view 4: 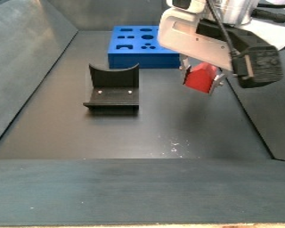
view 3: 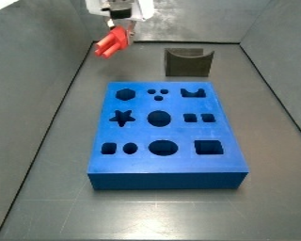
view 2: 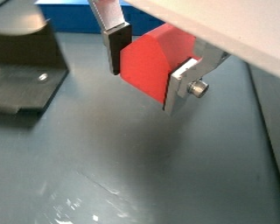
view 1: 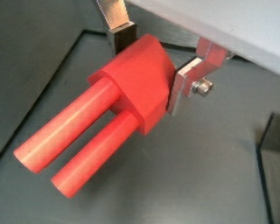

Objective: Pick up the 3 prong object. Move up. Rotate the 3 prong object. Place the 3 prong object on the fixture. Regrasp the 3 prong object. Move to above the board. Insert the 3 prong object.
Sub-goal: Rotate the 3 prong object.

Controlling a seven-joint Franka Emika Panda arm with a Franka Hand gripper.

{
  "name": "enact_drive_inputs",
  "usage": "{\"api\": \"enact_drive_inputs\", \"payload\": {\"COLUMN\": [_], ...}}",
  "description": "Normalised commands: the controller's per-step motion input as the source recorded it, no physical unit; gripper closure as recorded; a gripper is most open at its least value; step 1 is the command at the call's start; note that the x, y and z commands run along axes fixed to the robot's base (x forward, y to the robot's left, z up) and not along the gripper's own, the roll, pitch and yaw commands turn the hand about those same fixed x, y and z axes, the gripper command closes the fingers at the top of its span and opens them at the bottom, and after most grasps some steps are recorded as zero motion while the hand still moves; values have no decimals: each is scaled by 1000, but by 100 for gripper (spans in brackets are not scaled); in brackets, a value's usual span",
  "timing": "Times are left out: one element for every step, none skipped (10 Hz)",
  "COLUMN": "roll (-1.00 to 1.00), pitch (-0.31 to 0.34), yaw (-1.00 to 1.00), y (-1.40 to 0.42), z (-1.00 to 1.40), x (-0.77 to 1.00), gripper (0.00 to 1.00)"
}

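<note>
**Prong piece lifted, fixture not yet reached**

Grasp and lift look complete: the end effector [view 1: 154, 66] is closed on the 3 prong object [view 1: 108, 109], its flat silver fingers [view 1: 187, 80] with dark pads pressing the block's two opposite faces. In both side views the red piece hangs clear of the worktop [view 4: 121, 134], off to one side of the fixture; in one of them it is up near the far wall, beside the board's far corner.

By the look of it, the task stands early in its middle stretch. The piece sits tilted in the grip, so the rotation may be under way, though the pictures cannot settle that. Placing on the fixture, regrasping, travelling over the board [view 3: 164, 132] and inserting all remain.

The 3 prong object is smooth, bright red plastic: a wedge-topped block from which round, blunt-ended cylindrical prongs project. A wrist view shows two side by side; a third is hidden or out of sight. The fixture is dark grey-black and matt, an upright wall with a curved notch standing on a flat base plate. The board is a thick, flat blue slab cut with a star, circles, squares and ovals. The worktop is dull dark grey with a slight sheen.
</note>
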Motion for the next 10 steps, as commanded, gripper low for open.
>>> {"api": "enact_drive_inputs", "payload": {"roll": [1,1,1,1,1,1,1,1,1,1], "pitch": [-3,-3,-3,-3,-3,-4,-4,-4,-4,-4], "yaw": [-1000,-1000,-1000,-1000,-1000,-1000,-1000,-1000,-1000,-1000], "y": [15,15,15,15,15,15,15,15,15,16], "z": [32,31,31,31,31,31,31,31,31,31], "x": [-10,-10,-10,-10,-10,-10,-10,-10,-10,-10], "gripper": [100,100,100,100,100,100,100,100,100,100]}}
